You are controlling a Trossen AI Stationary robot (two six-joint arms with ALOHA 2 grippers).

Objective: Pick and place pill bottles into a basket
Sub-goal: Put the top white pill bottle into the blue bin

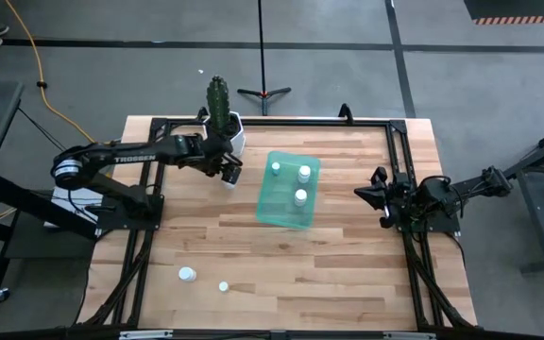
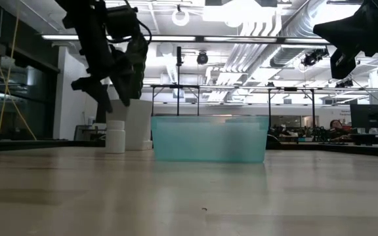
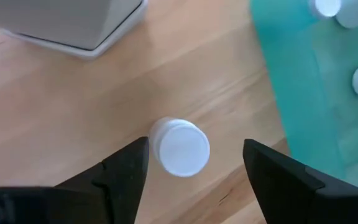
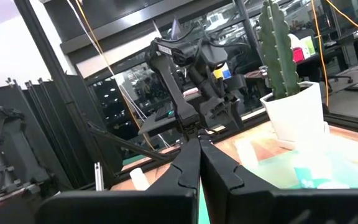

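Observation:
A small white pill bottle [image 3: 179, 147] stands upright on the wooden table, just left of the teal-green tray [image 1: 264, 203]; it also shows in the low view [image 2: 115, 136]. My left gripper [image 3: 195, 148] hangs open above it, pointing down, one finger on either side of the cap and clear of it; the gripper also shows from above [image 1: 230, 173]. Three bottles [image 1: 300, 196] stand in the tray. Two more bottles [image 1: 187, 274] sit near the table's front left. My right gripper [image 1: 371, 194] waits shut at the table's right side.
A white pot with a cactus [image 1: 234, 132] stands just behind my left gripper, close to the bottle. The tray's near wall [image 2: 209, 141] rises right of the bottle. Black frame rails [image 1: 399, 142] run along the table's edges.

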